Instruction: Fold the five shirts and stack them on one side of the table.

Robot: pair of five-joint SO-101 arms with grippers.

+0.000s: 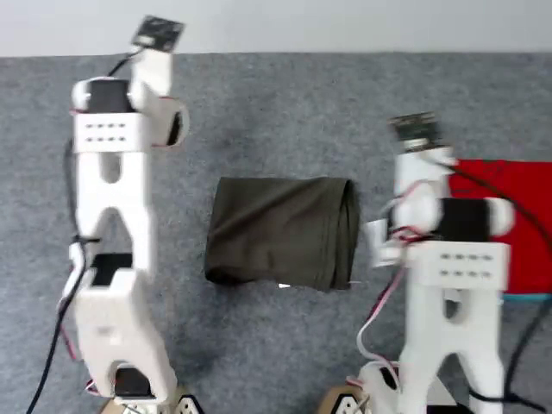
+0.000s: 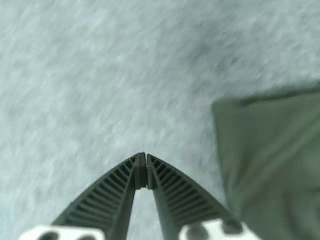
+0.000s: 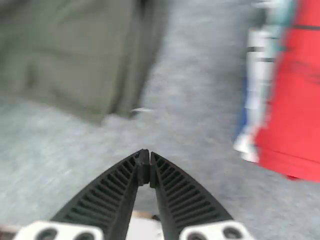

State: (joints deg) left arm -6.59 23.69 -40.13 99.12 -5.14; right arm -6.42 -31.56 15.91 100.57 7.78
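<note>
1. Found one dark olive shirt folded into a rough rectangle, flat on the middle of the grey table, between the two arms.
2. Noticed a small pale bit at the edge of this shirt nearer to the arm bases; could not tell what it was.
3. Found a red shirt at the right side of the table, well apart from the olive one, lying on top of a stack with white and blue layers under it.
4. Saw the left gripper closed, fingertips pressed together with nothing between them, over bare table near a corner of the dark olive shirt and not touching it.
5. Saw the right gripper closed and empty in the same way, over bare table between the dark olive shirt and the red shirt, touching neither.
6. In the high view, placed the left arm to the left of the olive shirt and the right arm to its right, partly in front of the red shirt.
</note>
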